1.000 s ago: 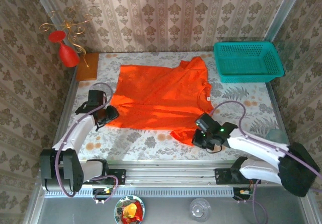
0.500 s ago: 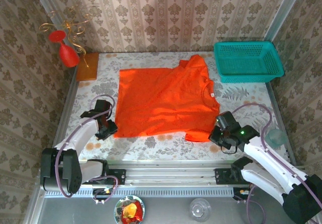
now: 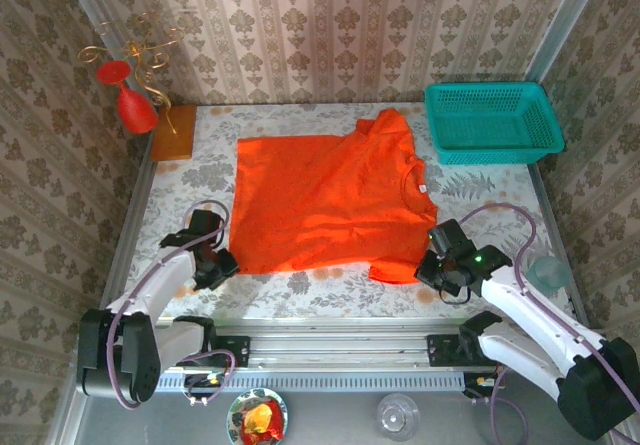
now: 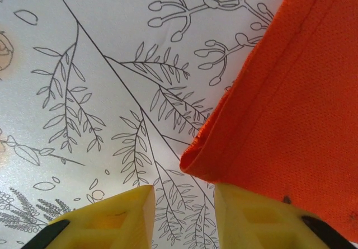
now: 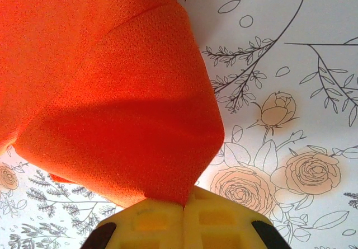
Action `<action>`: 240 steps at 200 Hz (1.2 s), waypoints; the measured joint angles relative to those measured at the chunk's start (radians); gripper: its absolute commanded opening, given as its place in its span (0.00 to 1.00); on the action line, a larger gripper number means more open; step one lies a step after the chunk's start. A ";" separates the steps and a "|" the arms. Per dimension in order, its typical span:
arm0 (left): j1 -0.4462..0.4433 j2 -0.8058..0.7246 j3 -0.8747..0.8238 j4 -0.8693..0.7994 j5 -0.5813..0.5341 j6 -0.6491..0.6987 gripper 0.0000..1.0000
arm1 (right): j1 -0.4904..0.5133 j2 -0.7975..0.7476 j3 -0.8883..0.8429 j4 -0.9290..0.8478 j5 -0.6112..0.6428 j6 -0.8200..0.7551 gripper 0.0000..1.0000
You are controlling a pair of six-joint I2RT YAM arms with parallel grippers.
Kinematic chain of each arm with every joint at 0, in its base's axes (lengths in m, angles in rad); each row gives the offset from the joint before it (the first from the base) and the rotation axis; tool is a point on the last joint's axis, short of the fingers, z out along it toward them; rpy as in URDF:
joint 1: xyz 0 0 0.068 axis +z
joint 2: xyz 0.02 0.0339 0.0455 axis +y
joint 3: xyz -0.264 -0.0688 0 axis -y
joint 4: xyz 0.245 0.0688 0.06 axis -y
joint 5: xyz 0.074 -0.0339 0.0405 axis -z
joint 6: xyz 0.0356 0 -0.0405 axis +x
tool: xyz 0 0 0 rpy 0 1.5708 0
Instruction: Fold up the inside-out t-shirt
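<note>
While the orange shirt (image 3: 325, 200) lies spread flat on the flowered table (image 3: 300, 287), inside out and with its collar to the right, everything else sits around its edges. Far off its back left corner hangs a red ornament (image 3: 133, 105), and a wooden block (image 3: 173, 131) rests just left of that same corner. At the shirt's near left corner the left gripper (image 3: 222, 262) sits low over the table; the left wrist view shows its yellow fingers (image 4: 123, 215) standing apart with bare tablecloth between them, and the shirt's folded hem corner (image 4: 196, 165) lies just ahead of that gap, close to one finger but not clamped. A small white label (image 3: 421, 187) shows on the shirt's right edge by the neck. At the shirt's near right corner the right gripper (image 3: 428, 265) is closed on the sleeve (image 5: 140, 120); in the right wrist view the cloth is drawn to a point and pinched between the pressed-together fingers (image 5: 151, 221), lifted a little so that it casts a shadow on itself. Beyond the shirt's back right corner, near it but not touching, stands a teal basket (image 3: 492, 150).
</note>
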 measured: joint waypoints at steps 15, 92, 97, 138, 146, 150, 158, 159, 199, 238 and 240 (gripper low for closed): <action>0.000 -0.003 0.000 0.004 0.005 0.000 0.34 | 0.000 0.002 0.001 0.000 0.000 -0.007 0.00; 0.000 0.150 0.039 0.043 0.002 0.042 0.32 | 0.000 0.018 0.031 -0.003 0.000 -0.032 0.00; 0.000 0.160 0.041 0.042 -0.003 0.047 0.32 | 0.000 0.018 0.032 -0.005 0.000 -0.034 0.00; 0.001 0.180 0.055 0.022 -0.021 0.071 0.14 | 0.000 0.017 0.034 -0.012 0.000 -0.037 0.00; 0.002 0.181 0.056 0.023 -0.021 0.078 0.11 | 0.000 0.017 0.034 -0.012 0.000 -0.037 0.00; 0.002 0.183 0.058 0.026 -0.019 0.084 0.09 | 0.000 0.017 0.034 -0.012 0.000 -0.037 0.00; 0.003 0.192 0.066 0.028 -0.017 0.088 0.06 | 0.000 0.017 0.035 -0.012 0.000 -0.037 0.00; 0.003 0.193 0.066 0.029 -0.017 0.089 0.06 | 0.000 0.017 0.035 -0.013 0.000 -0.037 0.00; 0.033 0.210 0.126 0.045 0.011 0.146 0.00 | 0.000 0.004 0.108 -0.055 0.012 -0.060 0.00; 0.058 0.045 0.270 0.026 0.095 0.224 0.00 | 0.000 -0.121 0.277 -0.084 0.093 -0.116 0.00; 0.060 0.030 0.280 0.027 0.103 0.230 0.00 | 0.000 -0.132 0.291 -0.087 0.099 -0.122 0.00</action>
